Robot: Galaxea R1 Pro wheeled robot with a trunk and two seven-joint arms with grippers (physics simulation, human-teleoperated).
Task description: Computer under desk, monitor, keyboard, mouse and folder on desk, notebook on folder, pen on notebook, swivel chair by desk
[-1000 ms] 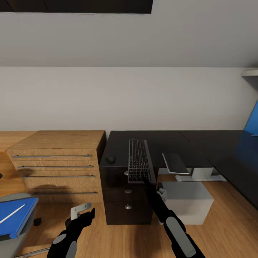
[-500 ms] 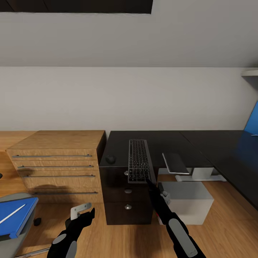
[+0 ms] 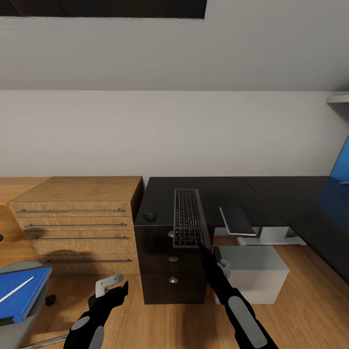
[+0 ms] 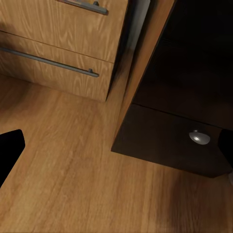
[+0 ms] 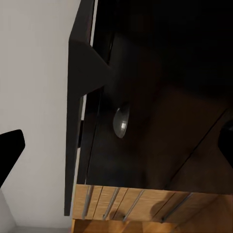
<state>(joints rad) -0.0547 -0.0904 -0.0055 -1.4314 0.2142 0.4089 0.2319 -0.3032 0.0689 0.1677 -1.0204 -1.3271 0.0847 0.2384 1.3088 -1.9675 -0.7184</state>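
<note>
- Right tool (image 3: 199, 245): a second ago its tip lay over the near end of the keyboard (image 3: 187, 217); it is still at that end. The wrist view shows its fingers (image 5: 10, 145) spread apart, gripping nothing.
- Keyboard: lies on the tabletop (image 3: 218, 194), its near end overhanging the front edge. It has not shifted, so we judge it released.
- Mouse (image 3: 150, 215): rests on the tabletop left of the keyboard, near it.
- Left tool (image 3: 114, 287): hangs low over the floor, unmoved, open and empty.
- Folder (image 3: 22, 291): blue, on the chair (image 3: 14, 332) at lower left, a pen (image 3: 17, 289) lying on it; we judge it the next item.
- Monitor (image 3: 342, 162): a blue edge at far right, well apart from the keyboard.
</note>
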